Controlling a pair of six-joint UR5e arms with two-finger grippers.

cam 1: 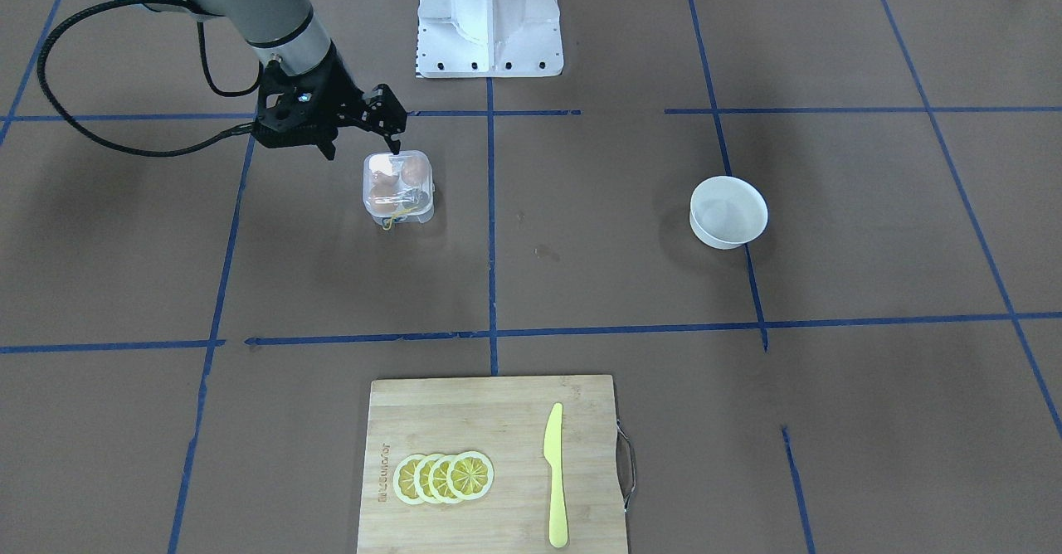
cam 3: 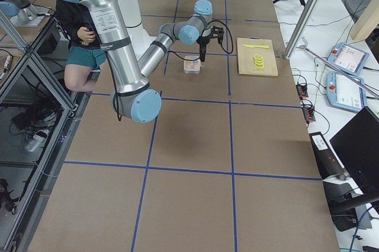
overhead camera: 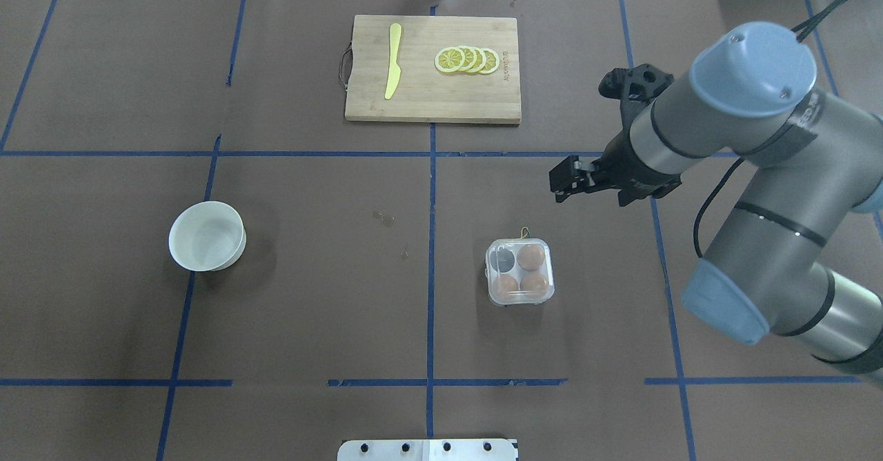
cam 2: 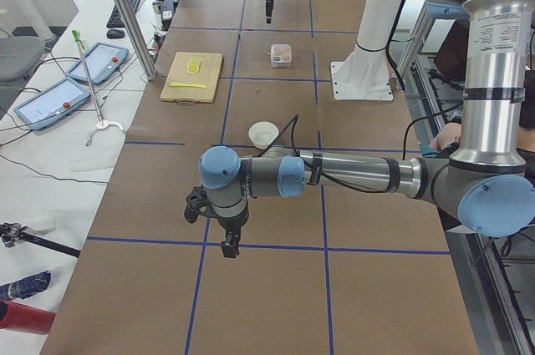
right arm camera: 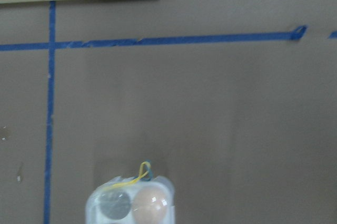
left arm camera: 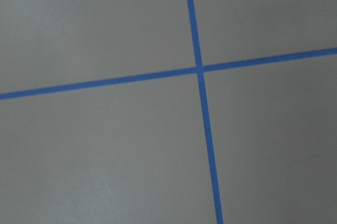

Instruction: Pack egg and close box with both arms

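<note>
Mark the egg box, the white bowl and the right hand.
egg box (overhead camera: 519, 271): overhead exterior view, middle of its clear lid.
white bowl (overhead camera: 207, 235): overhead exterior view, bare inside bottom.
right hand (cam 1: 362, 149): exterior front-facing view, midway between its fingertips.
</note>
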